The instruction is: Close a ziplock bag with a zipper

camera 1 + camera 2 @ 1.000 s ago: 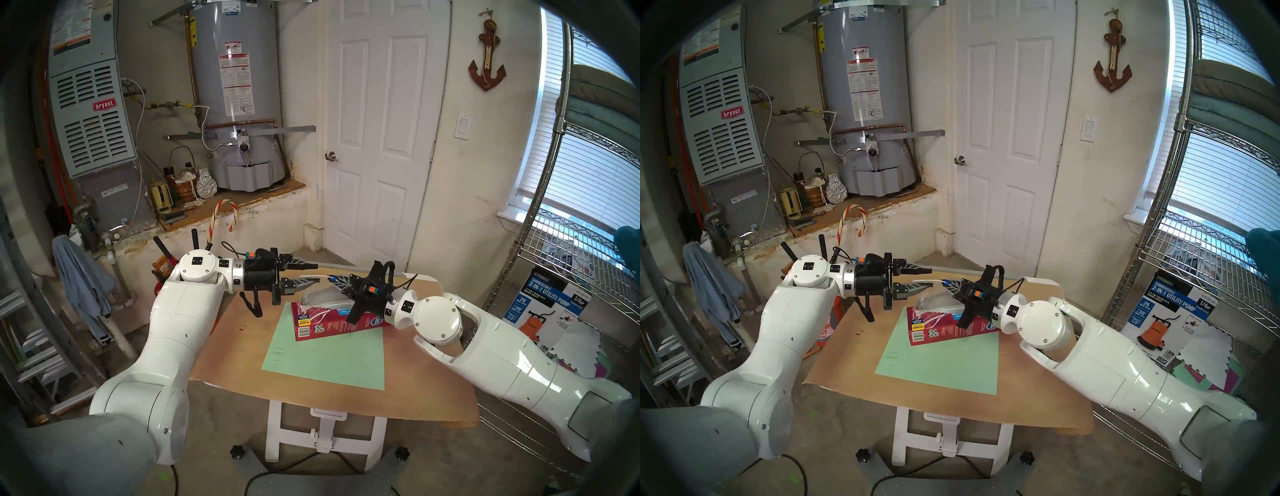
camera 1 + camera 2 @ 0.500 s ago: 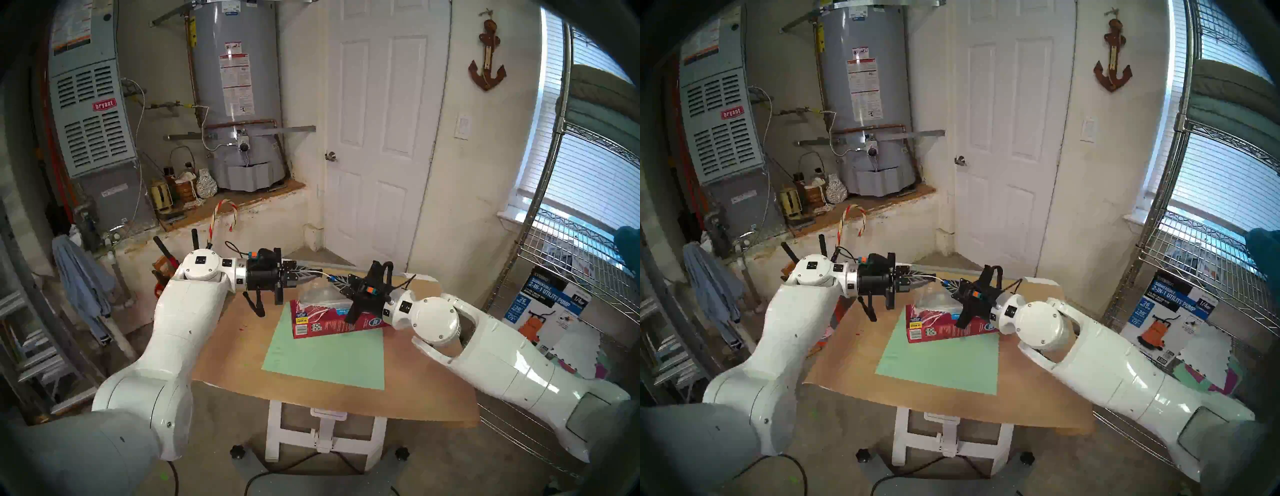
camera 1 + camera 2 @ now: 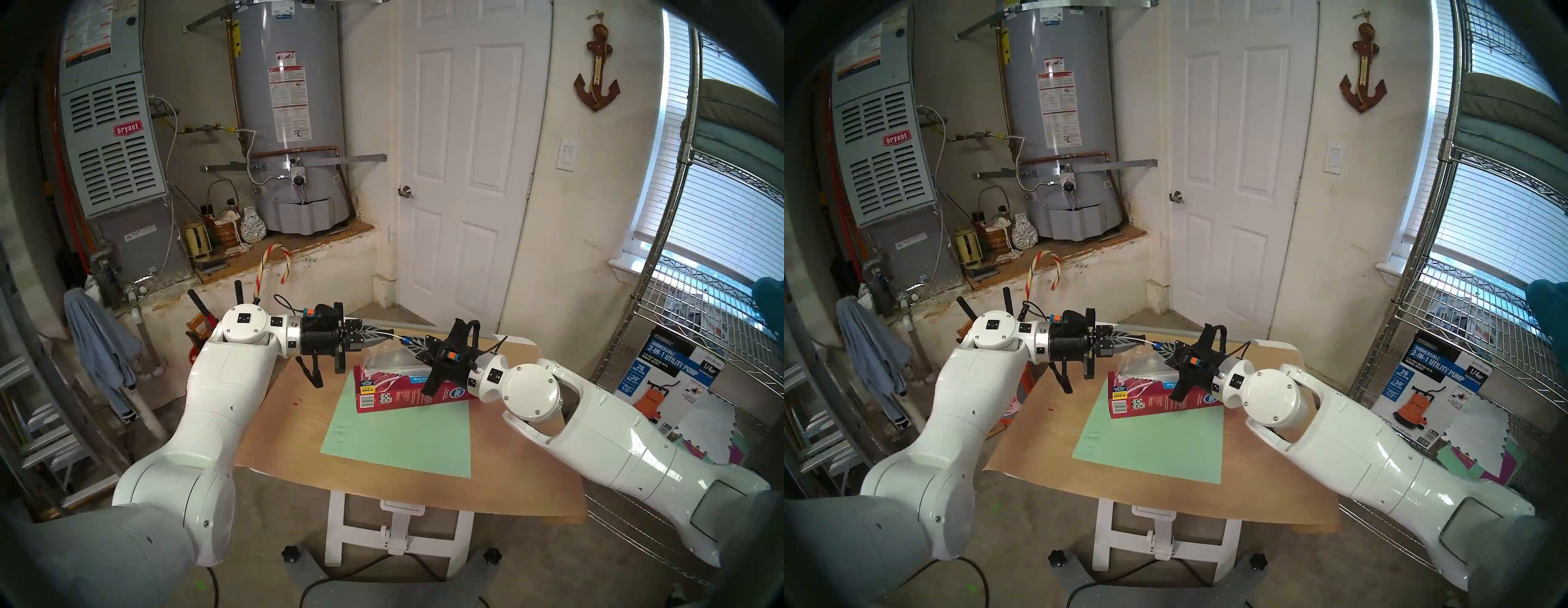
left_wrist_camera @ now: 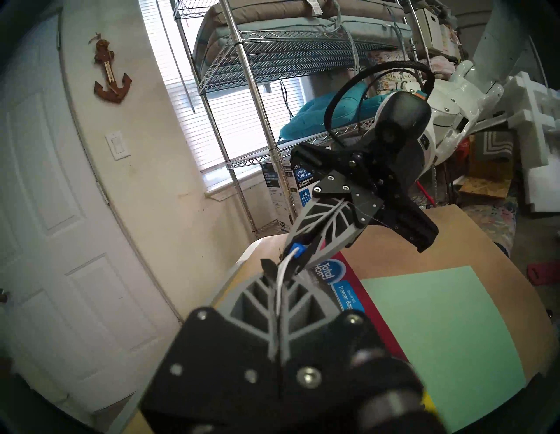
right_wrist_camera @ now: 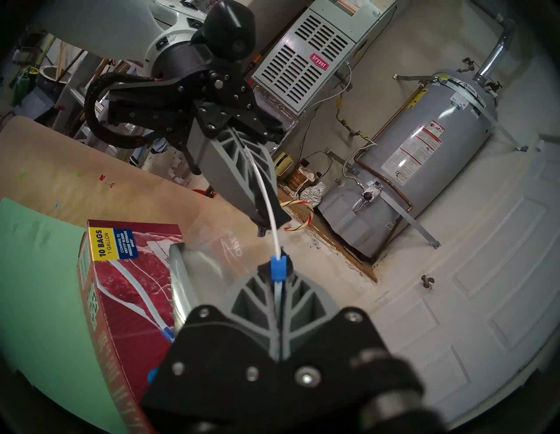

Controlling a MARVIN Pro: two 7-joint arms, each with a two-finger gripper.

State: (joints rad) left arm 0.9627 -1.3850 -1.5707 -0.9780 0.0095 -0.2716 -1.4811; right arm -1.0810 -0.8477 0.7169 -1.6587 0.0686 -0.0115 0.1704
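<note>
The clear ziplock bag point(image 3: 388, 356) hangs over the far end of a red box point(image 3: 407, 392), held up by its white zip strip. My left gripper point(image 3: 387, 333) is shut on the left part of that strip point(image 5: 266, 194), fingers pointing right. Facing it, my right gripper point(image 3: 404, 339) is shut on the strip at the blue zipper slider point(image 5: 278, 268), which sits right at its fingertips. A short stretch of strip spans the gap between the two grippers. In the left wrist view the slider point(image 4: 296, 251) shows just beyond my own fingertips point(image 4: 268, 266).
The red box lies on a green sheet point(image 3: 403, 437) on the paper-covered table point(image 3: 297, 424). A wire shelf rack point(image 3: 700, 297) and a pump carton point(image 3: 666, 373) stand to the right. A door point(image 3: 466, 170) and a water heater point(image 3: 292, 119) are behind.
My left gripper, open a second ago, moved slightly right and closed on the white zip strip. The bag stayed over the box. The right gripper stayed shut.
</note>
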